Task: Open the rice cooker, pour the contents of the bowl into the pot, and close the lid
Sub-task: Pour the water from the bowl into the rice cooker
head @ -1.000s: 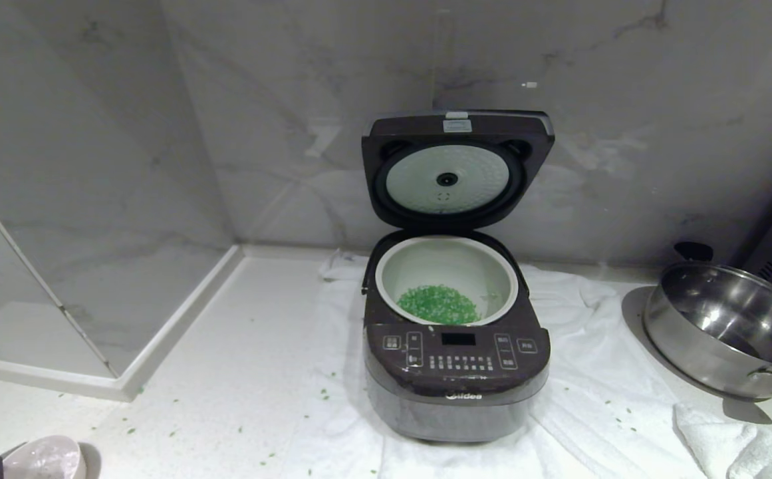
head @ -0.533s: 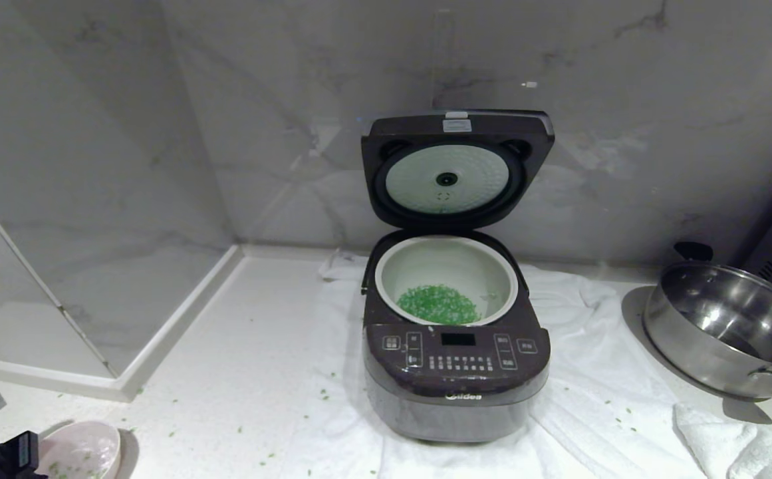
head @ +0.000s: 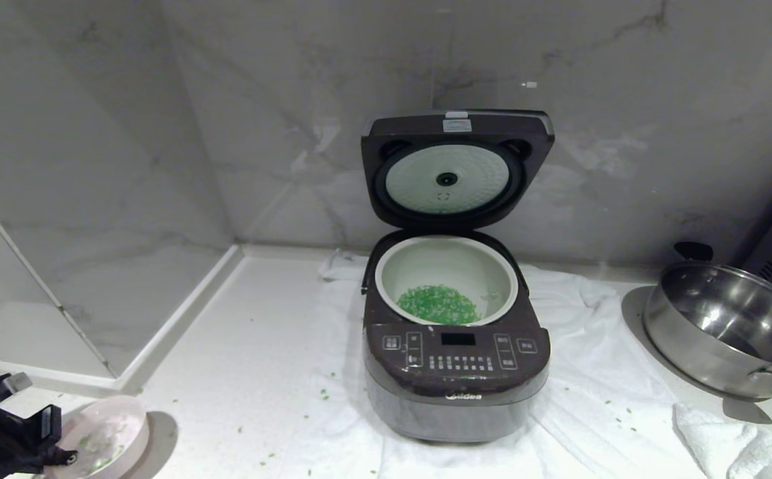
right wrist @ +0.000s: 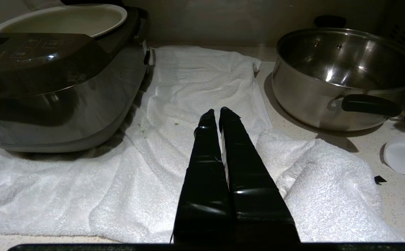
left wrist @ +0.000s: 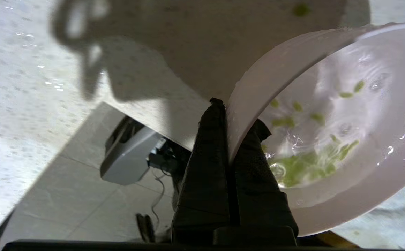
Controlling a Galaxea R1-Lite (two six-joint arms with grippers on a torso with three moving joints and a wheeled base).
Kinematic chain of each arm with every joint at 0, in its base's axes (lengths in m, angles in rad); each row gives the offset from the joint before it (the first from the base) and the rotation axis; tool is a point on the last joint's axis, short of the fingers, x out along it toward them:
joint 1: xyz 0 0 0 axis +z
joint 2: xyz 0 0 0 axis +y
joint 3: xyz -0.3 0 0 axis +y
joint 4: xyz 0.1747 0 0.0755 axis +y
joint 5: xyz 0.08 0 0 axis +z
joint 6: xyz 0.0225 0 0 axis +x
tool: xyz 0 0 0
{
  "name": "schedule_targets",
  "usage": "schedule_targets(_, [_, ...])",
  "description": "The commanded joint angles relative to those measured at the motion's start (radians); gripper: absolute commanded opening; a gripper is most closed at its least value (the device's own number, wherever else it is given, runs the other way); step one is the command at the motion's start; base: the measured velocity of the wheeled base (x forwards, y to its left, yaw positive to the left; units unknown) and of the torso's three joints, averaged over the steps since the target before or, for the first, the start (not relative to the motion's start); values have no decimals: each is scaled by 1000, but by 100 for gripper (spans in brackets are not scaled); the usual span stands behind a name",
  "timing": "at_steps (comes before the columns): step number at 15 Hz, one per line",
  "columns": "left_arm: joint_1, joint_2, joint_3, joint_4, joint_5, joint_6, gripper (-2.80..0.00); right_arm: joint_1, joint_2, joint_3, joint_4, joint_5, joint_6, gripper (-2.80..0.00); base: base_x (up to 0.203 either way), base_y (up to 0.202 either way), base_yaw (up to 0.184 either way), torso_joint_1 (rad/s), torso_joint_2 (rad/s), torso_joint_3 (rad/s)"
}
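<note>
A: Nearest first: what is the left end effector (left wrist: 229, 104) doing?

B: Its fingers are pressed onto the rim of the bowl (head: 108, 436), one inside and one outside, at the near left corner of the counter (head: 239, 372). The bowl is tilted, with only a few wet green bits (left wrist: 303, 164) in it.

A: And the right end effector (right wrist: 216, 111)?

B: Pressed together on nothing, parked above the white towel (right wrist: 195, 87) between the rice cooker (head: 455, 372) and the steel pan (head: 725, 326).

A: So which step is this?

B: I'd judge the pouring mostly done: a green heap (head: 437, 305) lies in the pot (head: 447, 249), and the lid (head: 455, 166) stands upright against the back wall. Loose bits are scattered on the counter.

A: What next?

B: Probably keep hold of the bowl and carry it higher and on toward the rice cooker.
</note>
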Motion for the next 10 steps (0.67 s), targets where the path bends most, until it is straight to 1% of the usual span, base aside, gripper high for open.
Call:
schedule_targets(1, [-31,-22,-58,67,-42,-26,-280,0,-2,2,0,0,0,-280,0,0,0,0,0,0])
schedule_targets(3, [-71,-34,-92,103,-52,-57,-280,0,-1,2,0,0,0,-280,0,0,0,0,0,0])
schedule_targets(5, [-131,-62,-132,125,-53,-103,-280,0,-1,3,0,0,0,-280,0,0,0,0,0,0])
schedule_targets(7, [-196,-91,-206,178,-53,-143,-280,0,0,2,0,0,0,-280,0,0,0,0,0,0])
schedule_targets(10, [-296,-112,-351,303,-52,-192,-280,0,-2,2,0,0,0,-280,0,0,0,0,0,0])
